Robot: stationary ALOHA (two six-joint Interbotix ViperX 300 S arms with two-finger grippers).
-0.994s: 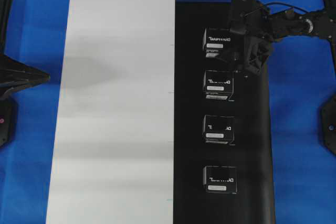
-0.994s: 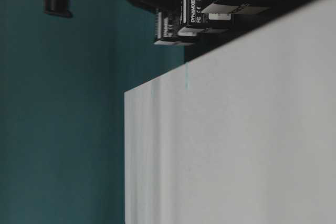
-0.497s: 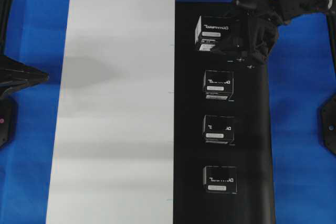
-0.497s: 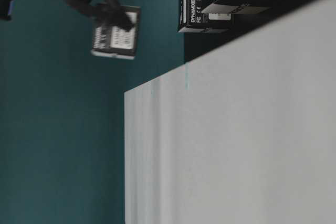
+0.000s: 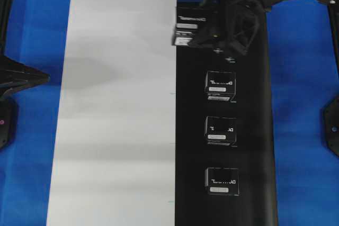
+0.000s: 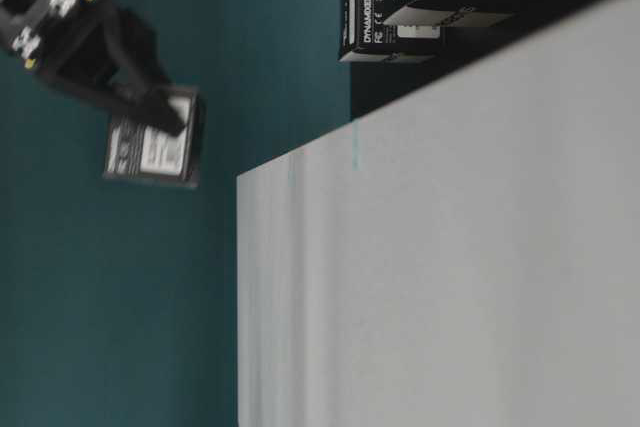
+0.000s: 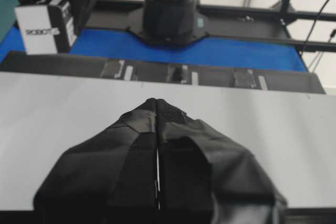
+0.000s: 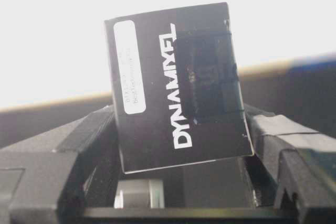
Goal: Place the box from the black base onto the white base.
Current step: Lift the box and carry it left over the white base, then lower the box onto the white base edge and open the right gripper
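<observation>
My right gripper [image 5: 206, 26] is shut on the box [image 5: 190, 25], a small black carton with white lettering and a white label. It holds the box in the air, tilted, over the far end of the seam between the black base [image 5: 254, 130] and the white base [image 5: 116, 104]. In the right wrist view the box [image 8: 178, 87] sits between the two fingers of the right gripper [image 8: 178, 129]. The table-level view shows the box [image 6: 155, 147] well above the boards. My left gripper [image 7: 157, 103] is shut and empty, near the white base's left edge [image 5: 42, 78].
Three more identical boxes [image 5: 220, 84] [image 5: 220, 130] [image 5: 222, 180] stand in a row on the black base. Blue padding [image 5: 302, 104] surrounds both boards. Black frame parts [image 5: 331, 125] sit at the right and left edges. A teal wall [image 6: 120, 297] is behind.
The right gripper has lifted the farthest box off the black base and carried it left, up to the white base's edge. The left gripper has not moved.
</observation>
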